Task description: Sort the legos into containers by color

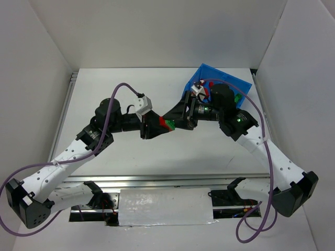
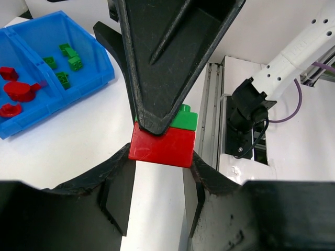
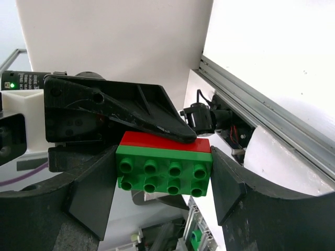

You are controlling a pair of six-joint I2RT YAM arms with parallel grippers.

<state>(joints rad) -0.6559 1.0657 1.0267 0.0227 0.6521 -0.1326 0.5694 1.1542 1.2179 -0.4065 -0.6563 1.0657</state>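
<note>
Tabletop (image 1: 157, 94), arms (image 1: 68, 154) tip-to-tip midair, seemingly sharing bricks (image 1: 167, 124)

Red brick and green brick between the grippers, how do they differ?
The red brick is clamped by the left gripper, the green brick by the right gripper. In the right wrist view the green brick shows eight round studs, while the red brick shows only a thin edge behind it. Shared: they are stuck together and look about equally wide.

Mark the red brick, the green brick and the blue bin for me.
red brick (image 2: 163, 147): left wrist view, its broad face.
green brick (image 3: 163, 175): right wrist view, its studded face.
blue bin (image 2: 97, 57): left wrist view, its sloped end wall.
</note>
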